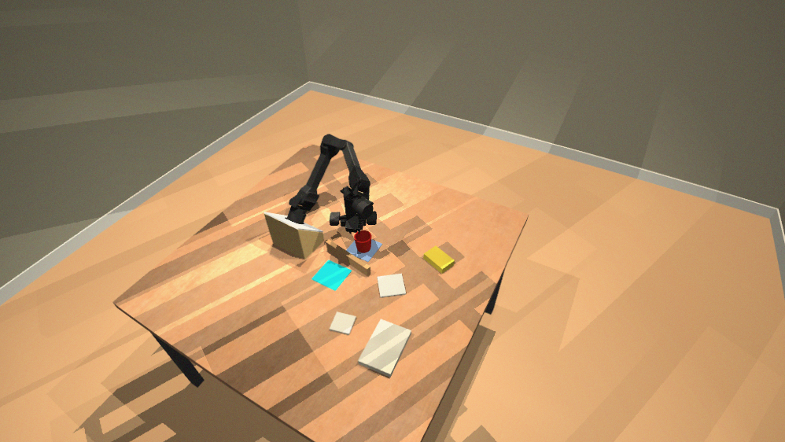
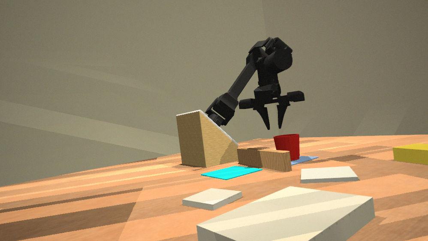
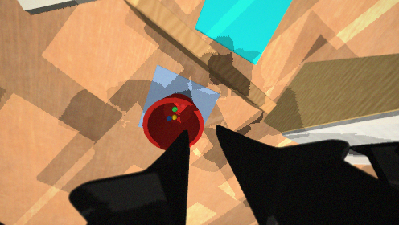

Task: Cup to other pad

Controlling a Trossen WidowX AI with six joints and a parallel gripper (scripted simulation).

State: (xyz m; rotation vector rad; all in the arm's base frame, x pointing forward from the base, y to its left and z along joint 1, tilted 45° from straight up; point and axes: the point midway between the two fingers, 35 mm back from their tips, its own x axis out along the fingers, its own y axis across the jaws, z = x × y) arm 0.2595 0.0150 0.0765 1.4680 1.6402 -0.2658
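Wrist | red round cup (image 3: 174, 126) w/ marbles (image 3: 174, 113) on flat blue pad (image 3: 201, 98) | claw (image 3: 201, 138) part-open, empty, pointed tips

Top cam is hanging high & far off, looking down at an angle over the whole table (image 1: 483, 258). Exterior cam is sitting low near the tabletop, looking across at the arm (image 2: 239, 83). Wrist cam is pointing straight down, close in; all 3 are catching the red cup (image 3: 173, 124) on its blue pad (image 3: 201, 98).
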